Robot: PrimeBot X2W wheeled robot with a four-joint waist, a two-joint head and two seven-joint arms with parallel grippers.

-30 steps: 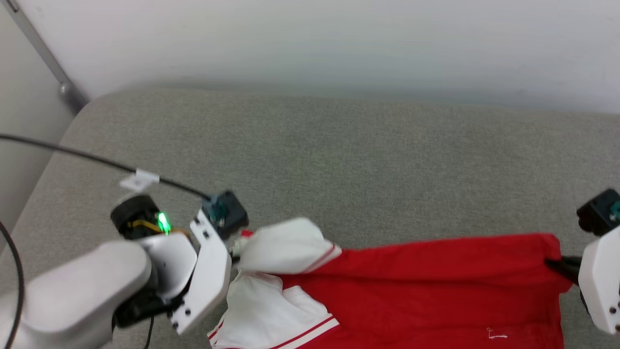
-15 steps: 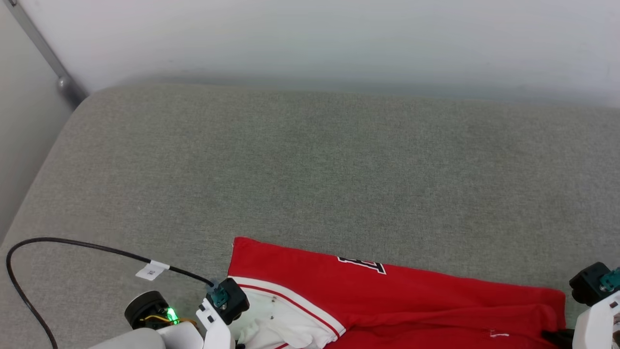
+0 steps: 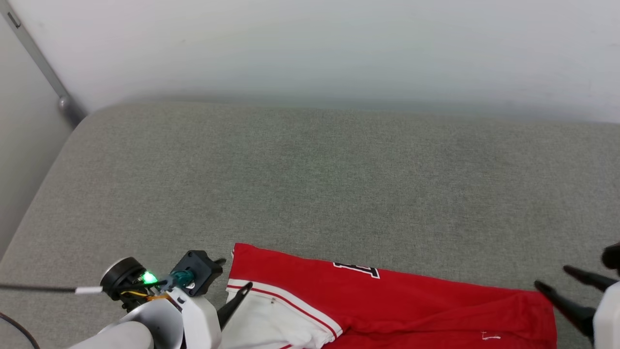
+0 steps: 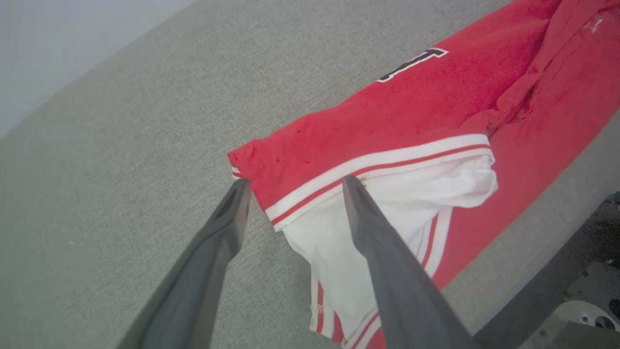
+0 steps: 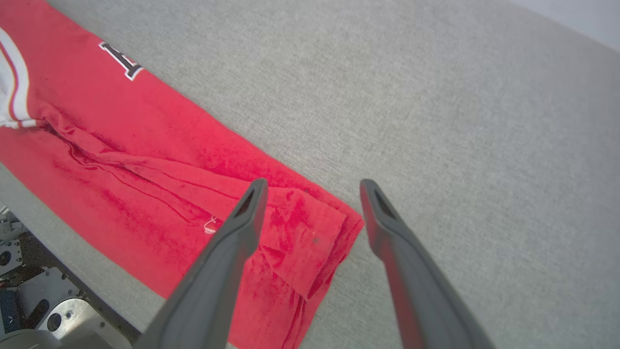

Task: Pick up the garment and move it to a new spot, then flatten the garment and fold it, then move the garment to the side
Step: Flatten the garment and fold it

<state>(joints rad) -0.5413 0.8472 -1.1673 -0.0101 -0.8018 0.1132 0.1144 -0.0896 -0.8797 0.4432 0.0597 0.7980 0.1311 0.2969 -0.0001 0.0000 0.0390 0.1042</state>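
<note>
- Lying along the near edge of the grey fabric worktop [image 3: 310,184], the garment [image 3: 411,310] is a long red strip running left to right in the head view, doubled over on itself with a few creases
- its white sleeve [image 4: 387,213] is bunched at the robot's left end, with the red-and-white stripe trim [image 4: 368,165] running across just above it
- a bit of the black-and-white print [image 3: 356,269] peeks out at the far edge of the red cloth
- left gripper [image 4: 296,182]: spread wide and pinching nothing; in its wrist view one finger sits over the white sleeve and the other over bare grey fabric just beside the red corner, so that corner lies between the two tips. Can't tell if the tips actually touch the cloth
- right gripper [image 5: 314,184]: also spread wide and holding nothing; one finger is over the creased red end, the other over grey fabric, with the garment's corner between them
- a green light [image 3: 147,277] glows on the left wrist, and a black cable [image 3: 34,289] runs off it to the left
- a pale wall [image 3: 310,43] stands behind the worktop
</note>
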